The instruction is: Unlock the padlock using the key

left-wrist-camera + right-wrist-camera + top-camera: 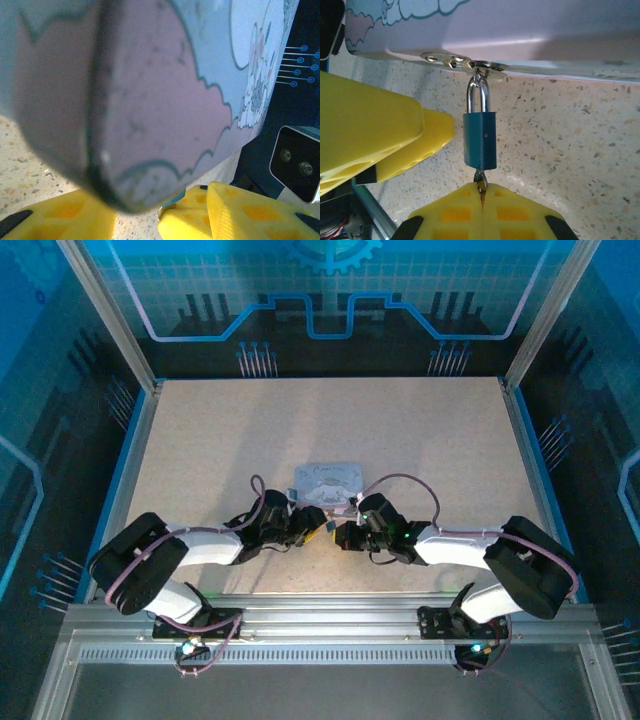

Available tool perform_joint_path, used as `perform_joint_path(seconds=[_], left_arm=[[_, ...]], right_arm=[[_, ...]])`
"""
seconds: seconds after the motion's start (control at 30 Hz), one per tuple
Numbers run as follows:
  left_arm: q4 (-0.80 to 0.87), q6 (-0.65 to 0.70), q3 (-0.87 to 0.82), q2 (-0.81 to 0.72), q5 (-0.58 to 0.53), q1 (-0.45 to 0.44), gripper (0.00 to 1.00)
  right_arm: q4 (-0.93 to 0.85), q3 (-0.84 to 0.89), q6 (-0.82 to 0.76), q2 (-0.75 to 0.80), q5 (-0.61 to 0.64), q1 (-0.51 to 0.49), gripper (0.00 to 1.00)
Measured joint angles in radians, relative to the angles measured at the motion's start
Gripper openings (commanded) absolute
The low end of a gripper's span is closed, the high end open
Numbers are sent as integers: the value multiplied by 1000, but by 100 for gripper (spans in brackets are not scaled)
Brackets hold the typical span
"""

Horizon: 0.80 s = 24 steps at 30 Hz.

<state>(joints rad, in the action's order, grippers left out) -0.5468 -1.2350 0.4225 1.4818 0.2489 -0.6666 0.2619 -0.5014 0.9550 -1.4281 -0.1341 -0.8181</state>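
One speckled tabletop [570, 150] lies beneath the padlock [480, 140], blue panels [420, 280] around.

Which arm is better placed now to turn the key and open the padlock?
Right. The right gripper is shut on the key, just under the padlock hanging from the tin box. The left gripper sits at the box's corner, away from the key.

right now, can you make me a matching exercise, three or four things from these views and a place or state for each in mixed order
Things:
1 small teal metal padlock with silver shackle
2 thin dark metal key
3 lavender rectangular tin box
4 right hand

Places or states:
a shut on the key
b hangs from the tin's hasp
c stuck in the padlock's bottom
d printed with clouds

Pairs: 1-b, 2-c, 3-d, 4-a
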Motion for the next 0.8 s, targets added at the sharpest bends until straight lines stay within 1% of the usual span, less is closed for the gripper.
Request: perform_joint_path(seconds=[0.27, 0.6, 0.8], left_arm=[[-63, -29, 0, 48, 14, -1, 46], [-177, -75, 0, 122, 11, -6, 33], [-214, -88, 0, 142, 10, -11, 25]], right_arm=[[20, -10, 62, -11, -25, 0, 0], [39, -11, 119, -19, -32, 0, 0], [45, -11, 145, -19, -32, 0, 1]])
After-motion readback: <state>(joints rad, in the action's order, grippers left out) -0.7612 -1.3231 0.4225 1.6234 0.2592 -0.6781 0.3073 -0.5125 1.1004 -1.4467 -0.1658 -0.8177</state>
